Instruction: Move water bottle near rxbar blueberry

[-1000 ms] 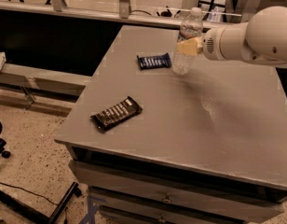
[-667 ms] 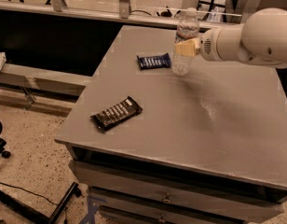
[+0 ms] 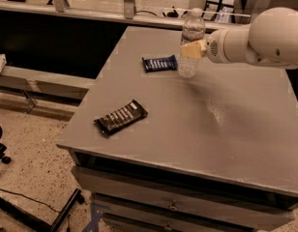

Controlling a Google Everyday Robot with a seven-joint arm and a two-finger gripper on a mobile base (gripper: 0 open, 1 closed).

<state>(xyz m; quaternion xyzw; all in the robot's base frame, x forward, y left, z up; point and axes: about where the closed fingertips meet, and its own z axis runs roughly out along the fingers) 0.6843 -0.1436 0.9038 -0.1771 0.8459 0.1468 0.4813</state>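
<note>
Tabletop scene viewed from above and in front. Grey table (image 3: 236, 139) fills the centre and right of the frame, with drawer fronts (image 3: 187, 204) visible beneath its near edge. White robot arm (image 3: 265, 37) enters from the upper right and ends in the gripper (image 3: 185, 50), located at upper centre over the far part of the table. One cream-coloured finger (image 3: 194, 50) lies across the front of the water bottle (image 3: 188, 67) at mid-height, the pair closed around the bottle's body; the second finger is hidden behind it. Bottle stands upright, white cap uppermost, its base at the table surface; whether the base touches the surface cannot be told. Rxbar blueberry (image 3: 160, 63), a flat dark blue wrapper, lies on the table just beside the bottle, to the left of its lower part, with a narrow gap between them. Longer black-brown bar wrapper (image 3: 121, 117) lies well apart from both, at left centre of the frame near the table's left edge, set diagonally. Speckled floor (image 3: 33, 149) occupies the lower left.
</note>
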